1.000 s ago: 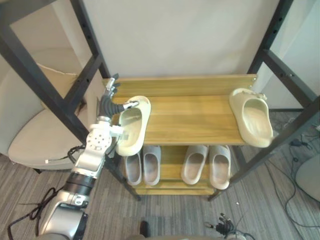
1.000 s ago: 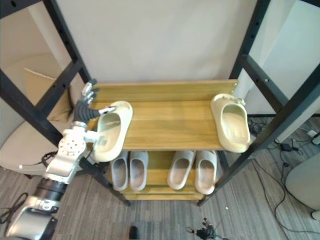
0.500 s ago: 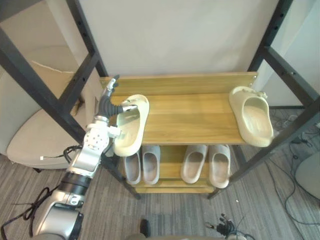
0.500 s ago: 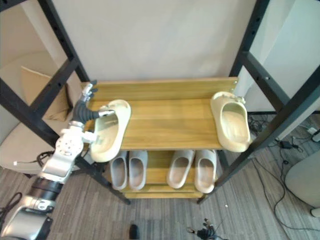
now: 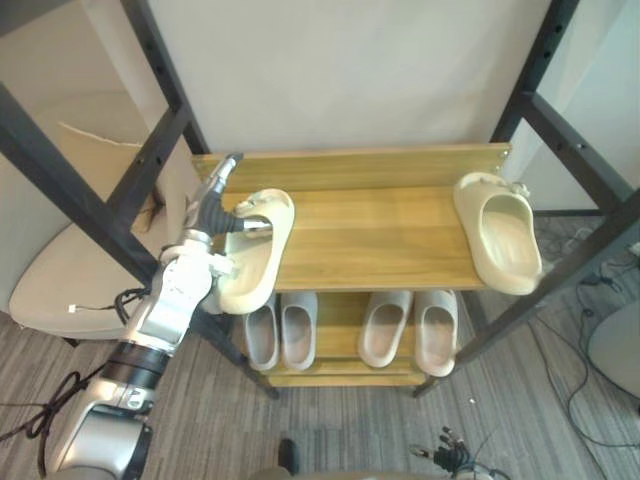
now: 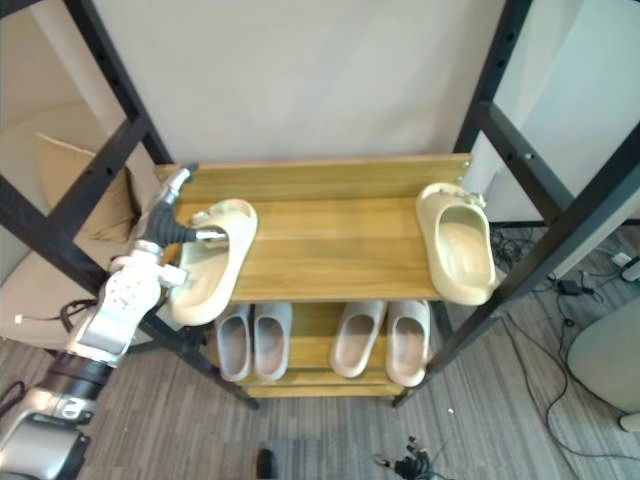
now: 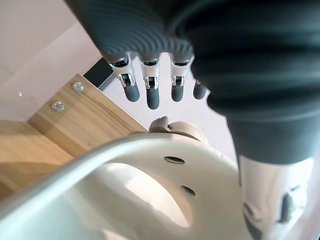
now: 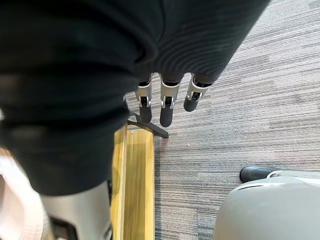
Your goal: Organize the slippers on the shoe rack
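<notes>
A cream slipper [image 5: 250,265] lies at the left end of the wooden rack's top shelf [image 5: 370,235], its heel hanging over the front left corner. My left hand [image 5: 205,215] is against its outer side, fingers [image 7: 152,95] straight past the toe and the thumb [image 7: 270,190] resting on the slipper [image 7: 150,185]. The matching cream slipper [image 5: 500,240] sits at the shelf's right end, heel over the front edge. Two pairs of grey slippers [image 5: 282,330] [image 5: 410,328] stand on the lower shelf. My right hand [image 8: 166,107] hangs open, pointing at the floor beside the rack's foot.
Black metal frame bars [image 5: 150,160] [image 5: 570,130] slant past both ends of the rack. A beige cushioned seat [image 5: 60,280] is to the left. A grey rounded object [image 8: 270,210] sits on the carpet by my right hand.
My left hand has drawn the left cream slipper a little further toward the shelf's left corner, and its spread fingers have come together straight. The view has shifted slightly.
</notes>
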You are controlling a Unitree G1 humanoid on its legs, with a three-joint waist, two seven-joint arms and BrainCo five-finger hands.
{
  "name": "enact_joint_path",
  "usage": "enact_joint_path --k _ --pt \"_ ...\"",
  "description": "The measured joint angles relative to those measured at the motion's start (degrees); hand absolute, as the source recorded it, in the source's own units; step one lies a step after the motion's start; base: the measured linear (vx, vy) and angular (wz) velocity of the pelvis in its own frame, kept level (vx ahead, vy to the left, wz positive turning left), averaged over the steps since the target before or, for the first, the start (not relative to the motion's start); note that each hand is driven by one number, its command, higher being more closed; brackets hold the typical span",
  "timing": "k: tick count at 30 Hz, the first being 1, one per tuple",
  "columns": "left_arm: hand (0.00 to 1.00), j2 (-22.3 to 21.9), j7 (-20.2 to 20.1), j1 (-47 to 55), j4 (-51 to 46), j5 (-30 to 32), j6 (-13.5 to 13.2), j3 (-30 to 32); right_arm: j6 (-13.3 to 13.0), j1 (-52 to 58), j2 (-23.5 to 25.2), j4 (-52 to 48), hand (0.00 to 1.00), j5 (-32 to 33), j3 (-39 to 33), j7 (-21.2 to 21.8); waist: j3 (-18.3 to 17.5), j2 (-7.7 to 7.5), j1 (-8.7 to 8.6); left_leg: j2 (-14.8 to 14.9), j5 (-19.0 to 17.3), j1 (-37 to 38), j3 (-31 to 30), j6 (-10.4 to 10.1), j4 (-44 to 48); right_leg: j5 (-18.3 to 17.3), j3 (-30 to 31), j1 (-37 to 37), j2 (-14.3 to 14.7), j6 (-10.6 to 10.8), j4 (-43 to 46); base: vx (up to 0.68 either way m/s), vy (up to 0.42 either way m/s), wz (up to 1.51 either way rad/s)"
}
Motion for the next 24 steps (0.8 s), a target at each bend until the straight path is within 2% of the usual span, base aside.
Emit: enact_joint_path --k 6,19,24 --pt "0.0 0.0 0.0 0.0 0.1 -0.6 -0.1 0.4 0.0 0.1 -0.1 0.0 0.0 0.0 0.0 0.0 0.1 0.15 0.0 0.0 0.0 0.0 0.1 0.0 0.0 0.1 0.1 0.0 0.0 -0.1 0.0 0.0 0.0 0.0" --pt "0.0 -0.3 0.0 1.5 -3.7 -9.6 -1.1 2.5 0.0 -0.4 -0.2 0.1 0.0 -0.4 0.4 0.0 0.3 -0.07 -0.02 0.0 0.0 0.1 -0.1 0.0 0.0 0.1 -0.1 0.2 0.1 -0.1 0.0 0.0 0.0 0.0" --pt "0.0 -0.3 0.0 1.6 -4.1 -10.4 -1.2 2.6 0.1 -0.4 -0.2 0.2 0.0 -0.4 0.6 0.0 0.4 -0.19 -0.02 0.0 0.0 0.1 -0.1 0.0 0.0 0.1 -0.1 0.4 0.1 -0.2 0.0 0.0 0.0 0.0"
